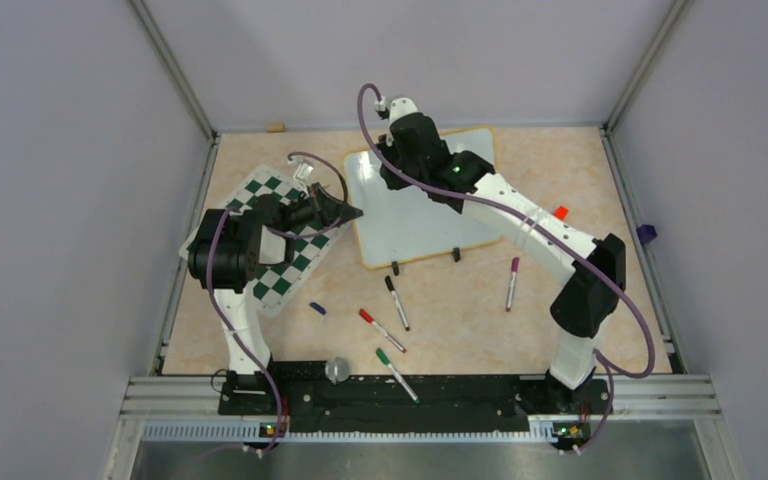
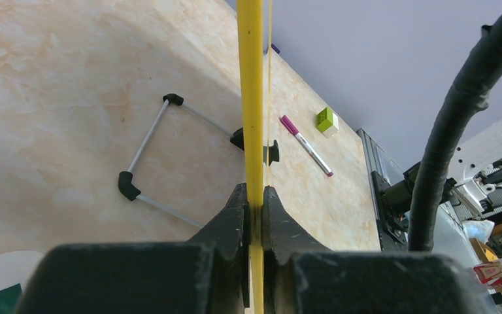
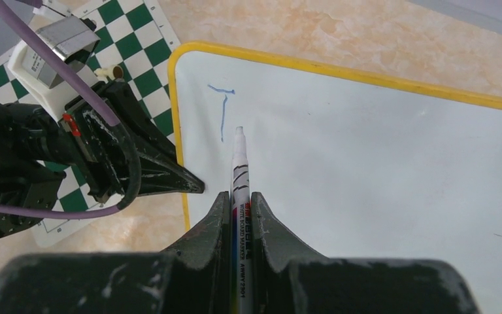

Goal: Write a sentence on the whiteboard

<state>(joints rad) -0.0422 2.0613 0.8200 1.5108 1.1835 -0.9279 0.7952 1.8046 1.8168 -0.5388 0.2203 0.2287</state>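
right pincer [image 3: 238, 196] is clamped on the marker [image 3: 240, 160], tip aimed straight ahead at the whiteboard [image 3: 366, 163], blue T [image 3: 223, 114] slightly left of it, left pincer [image 2: 255, 196] pinching the rim [image 2: 250, 98]

Your left arm [image 1: 243, 318] and right arm [image 1: 520, 222] are white tubular links joined by bulky black housings, each trailed by a looping purple cable [image 3: 46, 212]. A small green light [image 1: 457, 170] glows at upper centre on the right one. Your right gripper [image 3: 238, 196] has matte black wedge fingers [image 3: 202, 242] flecked with pale scuffs, and the left gripper [image 3: 194, 185] carries a white-and-grey camera block [image 3: 52, 46] at upper left.
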